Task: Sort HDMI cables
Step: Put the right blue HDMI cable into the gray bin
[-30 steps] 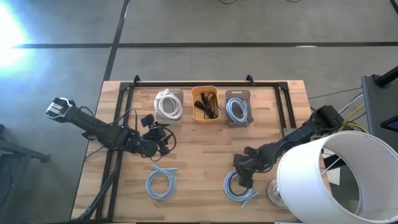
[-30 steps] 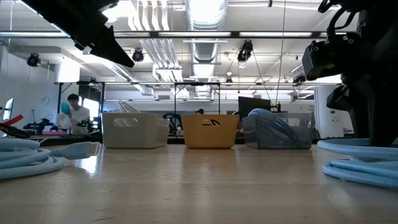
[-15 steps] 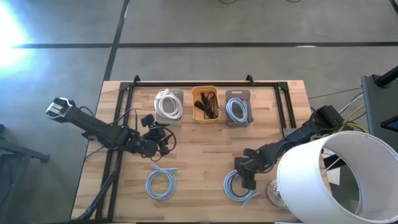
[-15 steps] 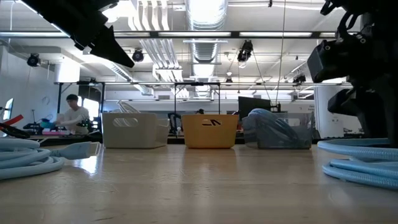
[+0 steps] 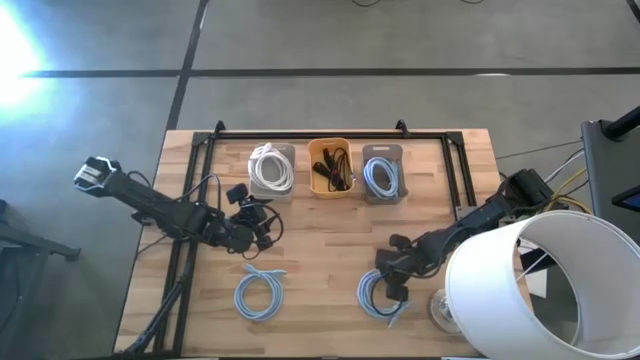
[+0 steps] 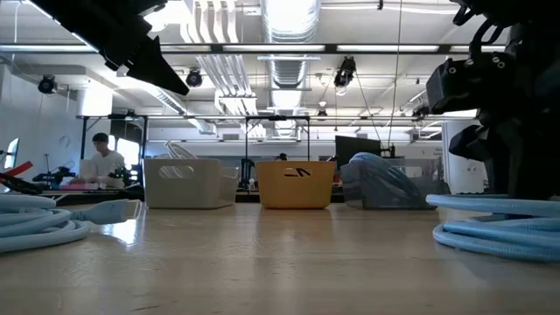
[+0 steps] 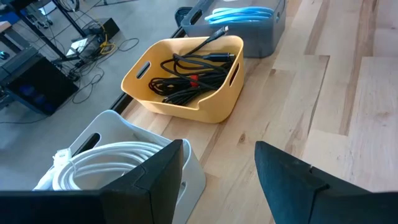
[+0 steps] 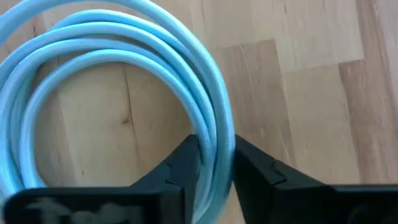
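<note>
My right gripper [image 5: 392, 286] is low over the near-right table, shut on a light-blue coil [image 5: 378, 298], shown close in the right wrist view as light-blue coil [image 8: 112, 68]. A second light-blue coil [image 5: 260, 293] lies flat near the table's near-left. The white tray [image 5: 272, 170] holds a white coil [image 7: 106, 158]. The orange tray [image 7: 186, 81] holds black bundles [image 7: 189, 71], and the grey tray [image 5: 381, 176] holds a light-blue coil. My left gripper [image 7: 217, 180] hovers open at mid-left, touching nothing. My right gripper pinches the coil's strands [image 8: 216, 146] on the ring's far-right side. One finger [image 8: 183, 171] stands inside the ring and the other outside. The fingers come from above, across the strands. The coil [image 6: 499, 232] lies on the table.
A large white lampshade [image 5: 545, 290] covers the near-right corner beside the right arm. A black metal frame [image 5: 330, 133] runs along the far edge and down both sides. Bare wood lies between the trays and the two coils. A person [image 6: 101, 162] sits far behind the table.
My right gripper has moved a little toward the table's left, down onto the light-blue coil. The coil has since slid slightly toward the table's left, still lying on the wood. The left arm has kept still.
</note>
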Motion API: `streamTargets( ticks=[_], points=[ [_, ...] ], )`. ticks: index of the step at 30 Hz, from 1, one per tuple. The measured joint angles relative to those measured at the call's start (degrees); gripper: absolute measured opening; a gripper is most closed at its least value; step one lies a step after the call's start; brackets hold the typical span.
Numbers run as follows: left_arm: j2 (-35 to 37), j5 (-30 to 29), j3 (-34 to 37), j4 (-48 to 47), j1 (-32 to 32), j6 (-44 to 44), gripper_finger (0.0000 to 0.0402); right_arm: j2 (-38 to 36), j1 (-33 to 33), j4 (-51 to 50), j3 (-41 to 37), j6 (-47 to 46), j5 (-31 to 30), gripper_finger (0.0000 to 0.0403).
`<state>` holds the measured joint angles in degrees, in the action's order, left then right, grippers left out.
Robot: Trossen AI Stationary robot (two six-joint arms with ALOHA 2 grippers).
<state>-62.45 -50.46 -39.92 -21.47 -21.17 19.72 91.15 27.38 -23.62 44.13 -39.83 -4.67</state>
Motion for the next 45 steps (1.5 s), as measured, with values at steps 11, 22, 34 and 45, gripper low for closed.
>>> streamTargets(
  ticks=[11, 22, 34, 45],
  points=[
    [0.02, 0.00, 0.00, -0.02, 0.00, -0.02, 0.0204, -0.22, -0.09, 10.86, 1.47, 5.10, -9.30, 0.0016],
    [0.00, 0.00, 0.00, 0.00, -0.02, 0.00, 0.0204, -5.72, -2.54, 10.49, 9.01, 27.45, -25.61, 0.0014],
    [0.02, 0.02, 0.00, 0.00, -0.02, 0.00, 0.0204, -22.48, -14.12, -6.79, 9.11, 34.85, -36.40, 0.0014],
    [0.00, 0.00, 0.00, 0.02, -0.02, 0.00, 0.0204, -31.40, -33.13, -4.65, 1.53, 48.54, -35.70, 0.0013]
  ],
)
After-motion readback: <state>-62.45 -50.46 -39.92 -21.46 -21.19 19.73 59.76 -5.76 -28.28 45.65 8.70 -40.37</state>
